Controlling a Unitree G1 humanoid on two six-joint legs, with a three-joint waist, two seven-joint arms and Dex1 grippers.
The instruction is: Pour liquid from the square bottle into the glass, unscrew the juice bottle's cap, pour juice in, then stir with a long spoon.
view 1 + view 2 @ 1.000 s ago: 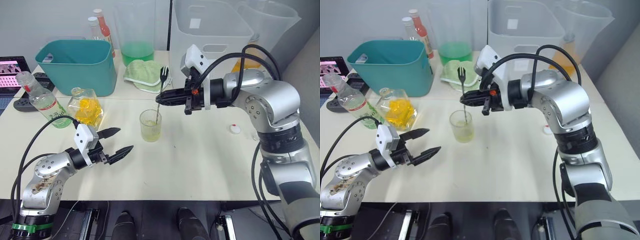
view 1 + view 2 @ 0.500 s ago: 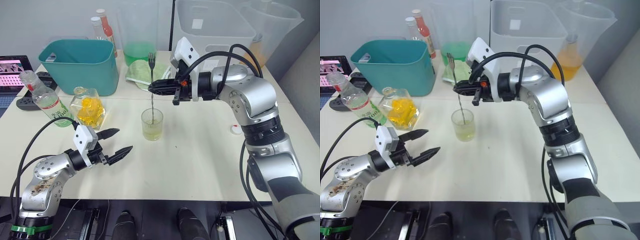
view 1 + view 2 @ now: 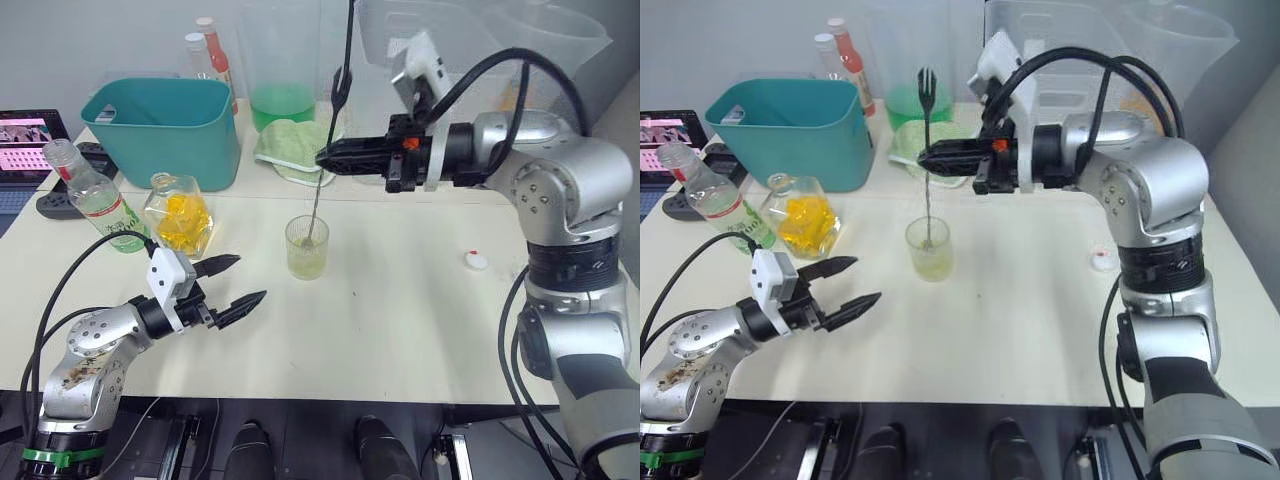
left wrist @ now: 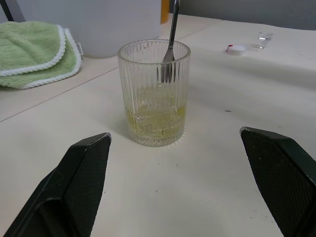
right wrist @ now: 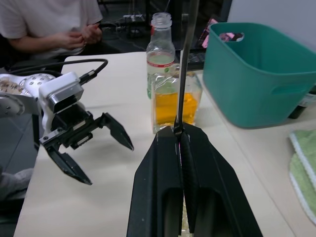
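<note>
The right gripper [image 3: 923, 157] clamps a long black spoon, its lower end inside the ribbed glass [image 3: 928, 250]. The left gripper [image 3: 852, 284] hovers nearby, fingers spread.

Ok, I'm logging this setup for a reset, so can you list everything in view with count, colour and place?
Glass: one, clear, yellowish liquid at the bottom, table centre.
Stirrer: one, dark, fork-ended, lower end in the glass.
Square bottle: one, clear with orange liquid, left of the glass.
Juice bottle: one, clear, uncapped, far left.
Cap: one, white, right of the glass.
Bin: one, teal, back left.
Cloth: one, green, behind the glass.
Sauce bottles: two, behind the bin.
Left tool: open, near the front edge.
Right tool: shut on the stirrer, above the glass.
</note>
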